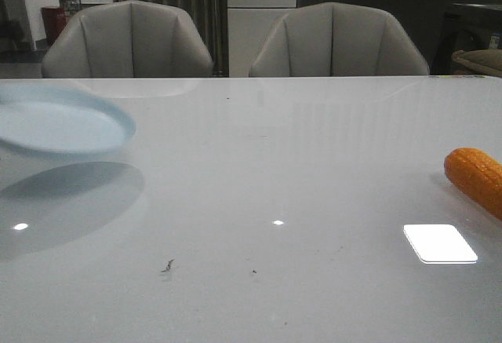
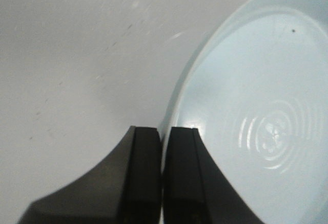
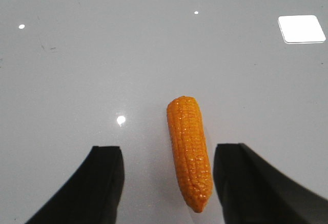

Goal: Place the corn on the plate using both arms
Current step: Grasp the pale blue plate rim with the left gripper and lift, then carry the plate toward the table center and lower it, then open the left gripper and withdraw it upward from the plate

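Observation:
The pale blue plate hangs tilted above the table at the far left of the front view, with its shadow on the table below. In the left wrist view my left gripper is shut on the rim of the plate. The orange corn lies on the table at the right edge. In the right wrist view my right gripper is open. The tapered end of the corn lies between its fingers, nearer one of them, with no touch visible. Neither arm shows in the front view.
Two grey chairs stand behind the table's far edge. A bright lamp reflection lies on the glossy grey table near the corn. Small dark specks mark the front middle.

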### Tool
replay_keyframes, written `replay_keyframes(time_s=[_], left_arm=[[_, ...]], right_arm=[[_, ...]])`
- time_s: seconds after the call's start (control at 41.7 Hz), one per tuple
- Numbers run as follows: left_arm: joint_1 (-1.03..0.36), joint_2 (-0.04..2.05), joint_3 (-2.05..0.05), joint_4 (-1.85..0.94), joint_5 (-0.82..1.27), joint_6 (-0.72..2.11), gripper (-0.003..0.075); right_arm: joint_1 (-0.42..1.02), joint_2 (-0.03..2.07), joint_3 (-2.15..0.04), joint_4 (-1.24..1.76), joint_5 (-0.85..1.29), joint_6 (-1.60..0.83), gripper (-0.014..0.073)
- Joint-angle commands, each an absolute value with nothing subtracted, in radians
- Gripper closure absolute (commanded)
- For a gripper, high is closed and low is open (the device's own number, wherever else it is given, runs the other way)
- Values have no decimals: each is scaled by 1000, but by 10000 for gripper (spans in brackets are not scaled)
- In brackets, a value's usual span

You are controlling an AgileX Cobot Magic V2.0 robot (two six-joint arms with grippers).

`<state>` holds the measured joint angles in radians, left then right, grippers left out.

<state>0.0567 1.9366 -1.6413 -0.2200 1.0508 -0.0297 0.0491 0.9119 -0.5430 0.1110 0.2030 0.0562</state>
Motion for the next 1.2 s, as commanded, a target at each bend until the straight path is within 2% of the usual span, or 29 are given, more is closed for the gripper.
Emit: replay_keyframes(time_s=[0.0, 0.216, 0.504, 0.816, 0.936, 1.128, 1.176], left_arm=[[43, 1885, -1768, -352, 1080, -35, 631], [-52, 1891, -1865, -530, 1063, -35, 630], [-224, 2002, -1865, -529, 1066, -61, 631], [-334, 2164, -1865, -527, 1142, -61, 626], [-368, 2191, -1865, -517, 1145, -32, 576], [-392, 2209, -1865, -476, 1143, -18, 385], [-392, 2209, -1867, -476, 1141, -18, 358]], right_arm=[[51, 905, -575, 112, 132, 50, 98], [51, 905, -575, 112, 132, 50, 98], [51, 905, -575, 112, 132, 50, 98], [51, 905, -575, 112, 132, 50, 98], [51, 905, -575, 112, 132, 50, 98], [51, 905, -575, 112, 132, 50, 98], [51, 905, -575, 112, 132, 50, 98]])
